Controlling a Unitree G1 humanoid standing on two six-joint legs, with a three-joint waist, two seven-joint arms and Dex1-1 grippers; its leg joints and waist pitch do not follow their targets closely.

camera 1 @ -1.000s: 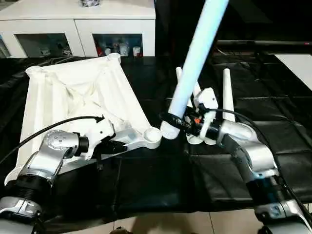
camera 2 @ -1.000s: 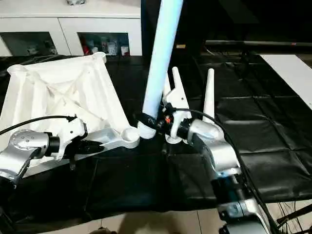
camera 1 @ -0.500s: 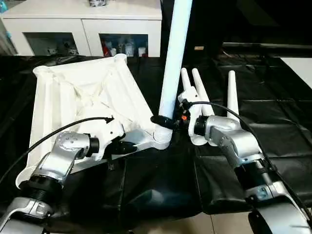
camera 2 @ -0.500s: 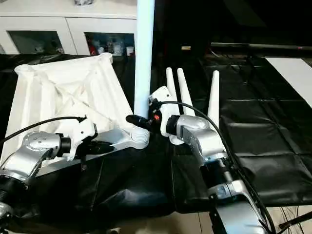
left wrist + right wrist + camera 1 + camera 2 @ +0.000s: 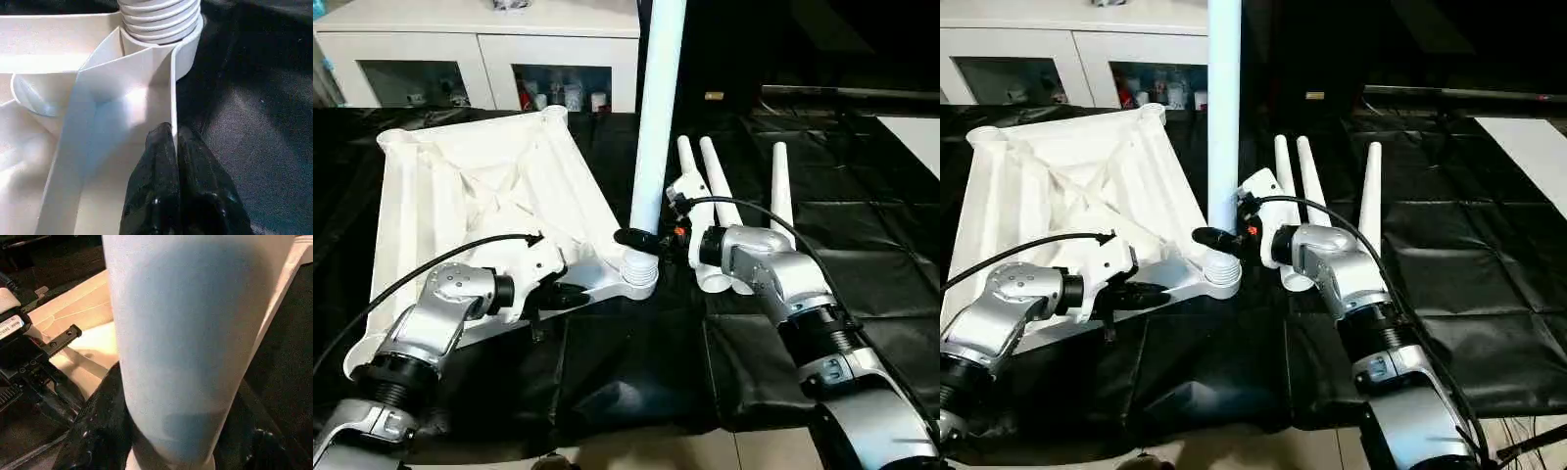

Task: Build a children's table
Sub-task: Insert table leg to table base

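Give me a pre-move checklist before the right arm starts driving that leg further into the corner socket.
1. Leg gripped: ok. The right gripper is shut on it just above the ribbed end.
2. Leg over the corner socket: ok. The ribbed end sits in the socket, with several ribs still above the rim.
3. Leg upright: ok, it stands near vertical in both eye views.
4. Tabletop braced: ok. The left gripper is pinched shut on its rim wall beside the socket.
5. Fully seated: not yet, several ribs still show above the rim.
6. Spare legs: ok. Three lie behind the right wrist, apart from the socket.
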